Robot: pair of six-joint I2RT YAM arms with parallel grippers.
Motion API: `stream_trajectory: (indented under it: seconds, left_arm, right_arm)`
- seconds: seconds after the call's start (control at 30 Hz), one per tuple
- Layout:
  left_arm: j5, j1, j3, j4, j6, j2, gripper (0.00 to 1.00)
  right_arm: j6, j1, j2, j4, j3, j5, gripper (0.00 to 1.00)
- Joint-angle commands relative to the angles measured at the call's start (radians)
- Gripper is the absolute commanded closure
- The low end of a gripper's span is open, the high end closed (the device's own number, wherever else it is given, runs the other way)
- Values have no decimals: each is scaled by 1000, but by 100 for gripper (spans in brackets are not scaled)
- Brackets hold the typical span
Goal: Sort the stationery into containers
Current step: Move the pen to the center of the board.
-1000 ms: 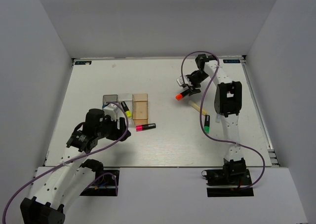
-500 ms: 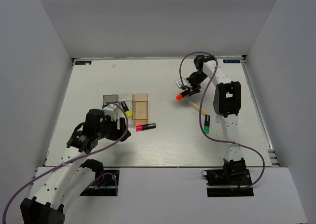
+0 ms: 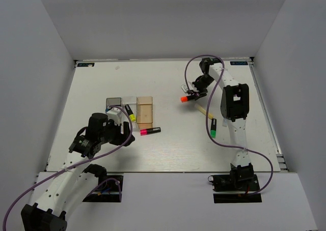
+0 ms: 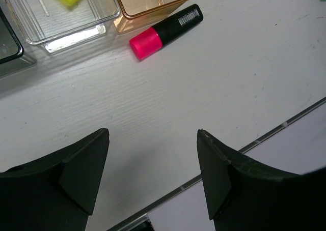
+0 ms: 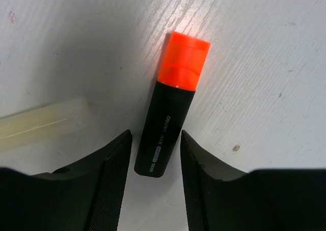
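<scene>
Main worry for me: the right gripper (image 5: pixel 155 135) only straddles the very back end of the short black highlighter with the orange cap (image 5: pixel 170 114), not its middle. Squeeze there and I reckon the barrel pivots or squirts out cap-first, or droops on the lift. It also sits a bit skewed between the fingers, so one pad could hit first and spin it. The pale yellow translucent stick (image 5: pixel 41 121) lies close beside one finger and could get nudged too.

Honestly the pads aren't pressing yet. They're still closing, with a little room left, and the highlighter lies flat on the white table (image 3: pixel 168 149).

It's just right of centre, well apart from the row of bins left of centre (dark grey bin (image 3: pixel 113 103), clear bin (image 4: pixel 61 17), tan wood-coloured bin (image 3: pixel 145 111)). That's a long carry for a weak grip.

Looks-wise it has a smooth, glossy black plastic body with tiny white print and a bright orange stepped cap. Probably slippery.

The left gripper (image 4: pixel 153 134) is spread wide and empty, over bare table just near of the pink-capped black highlighter (image 4: pixel 165 31).
</scene>
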Motion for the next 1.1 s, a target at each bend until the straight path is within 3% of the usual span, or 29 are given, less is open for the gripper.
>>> stream_trajectory:
  seconds: [0.0,0.17,0.57,0.67,0.93,1.07]
  left_arm:
    - [7,6,-6,16,3,-14,20]
    - [7,4,-6,14,2,-14,19]
    - [19,6,-8,20,5,-19,19]
    - [22,3,-11,23,3,-28,19]
    - [24,6,-11,25,5,-34,19]
    - [24,4,-13,23,6,-39,18]
  right_arm:
    - [-44,10,66,-203,-46,38,52]
    - [11,25,58,-217,-73,39,50]
    - [380,74,32,-188,-156,-7,48]
    - [453,84,12,-110,-191,10,48]
    - [548,94,-132,195,-469,81,55]
    - [550,88,-172,287,-533,102,45]
